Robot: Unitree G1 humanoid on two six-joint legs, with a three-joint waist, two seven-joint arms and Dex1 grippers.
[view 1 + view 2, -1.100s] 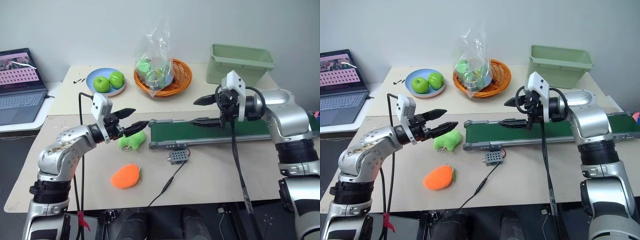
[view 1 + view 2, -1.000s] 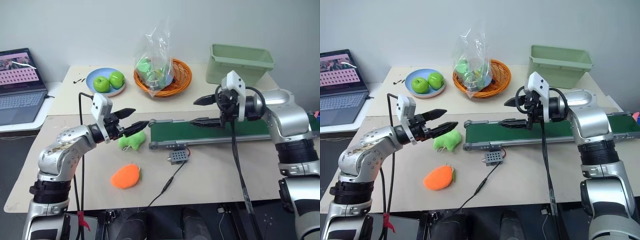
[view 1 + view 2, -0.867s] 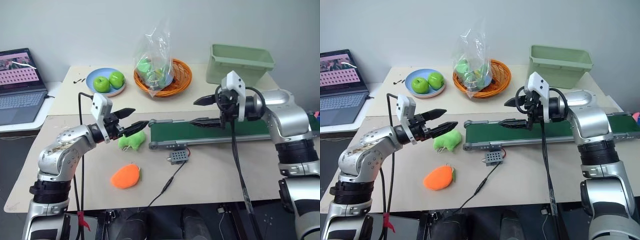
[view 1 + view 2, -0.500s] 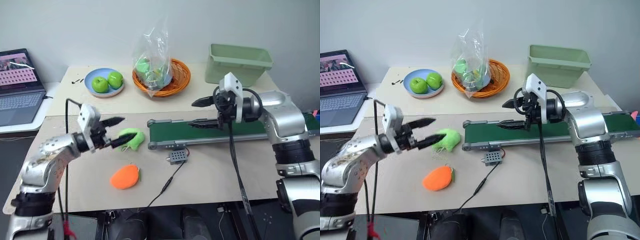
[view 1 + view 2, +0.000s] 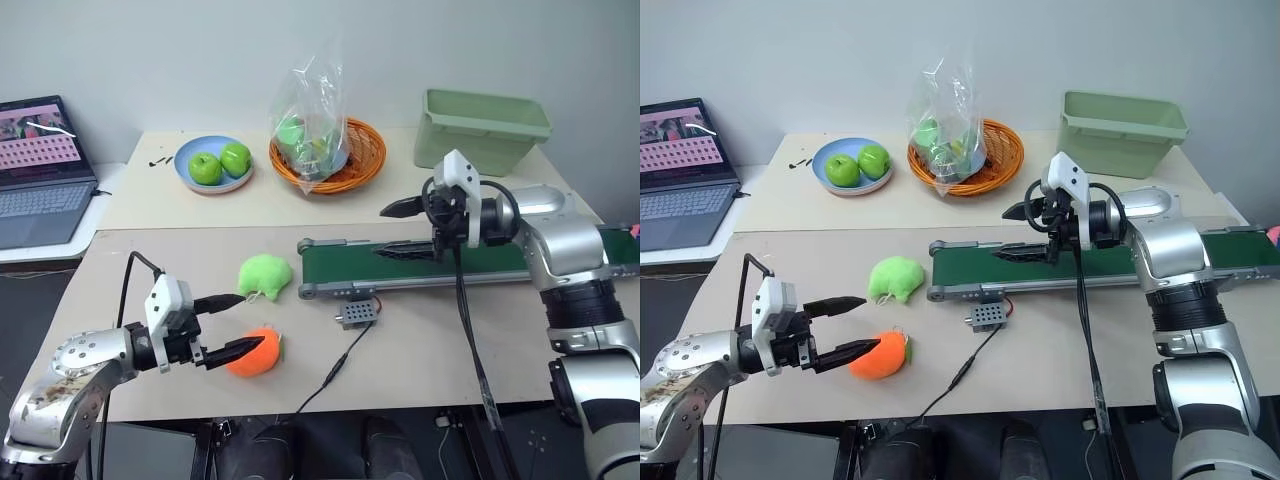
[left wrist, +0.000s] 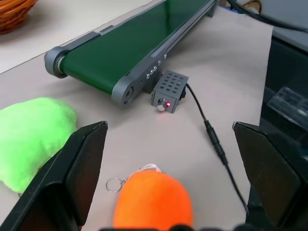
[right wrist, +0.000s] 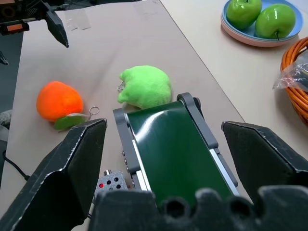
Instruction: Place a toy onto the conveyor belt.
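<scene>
left end effector [image 5: 226,325] stood wide apart and empty, its black fingers well above the tabletop, not yet around the toy [image 5: 252,352]. right end effector [image 5: 392,231] was likewise spread and empty, hovering over the conveyor belt [image 5: 440,262] near its roller end. the toy, a soft orange oval plush with a small metal ring, lay on the tabletop [image 5: 420,350] in front of that roller end, off the belt. a fuzzy lime-green plush [image 5: 265,273] lay just beside the roller end. the belt was smooth dark green in a grey metal frame, with a small grey perforated box [image 5: 357,314] just in front of it.
</scene>
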